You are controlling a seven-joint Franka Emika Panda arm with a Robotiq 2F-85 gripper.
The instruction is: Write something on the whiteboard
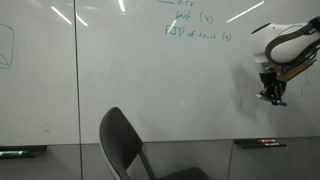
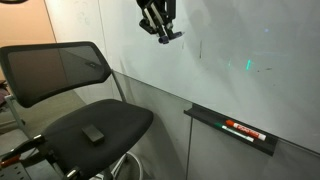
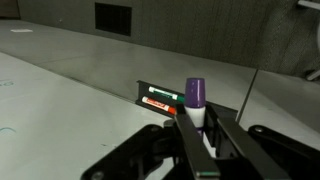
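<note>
The whiteboard (image 1: 120, 70) fills the wall in both exterior views (image 2: 260, 50), with green handwriting (image 1: 195, 25) near its top. My gripper (image 1: 272, 97) hangs close in front of the board's right part, well below that writing. In the wrist view the gripper (image 3: 197, 112) is shut on a marker (image 3: 196, 95) with a white body and a purple end that sticks out past the fingertips. The board's surface (image 3: 60, 110) lies to the left of it. Whether the marker touches the board I cannot tell.
A black mesh office chair (image 1: 125, 145) stands in front of the board, with a small dark object (image 2: 93, 133) on its seat. A marker tray (image 2: 240, 132) with red and green markers (image 3: 160, 98) is fixed below the gripper. Another tray (image 1: 20, 152) sits far along the board.
</note>
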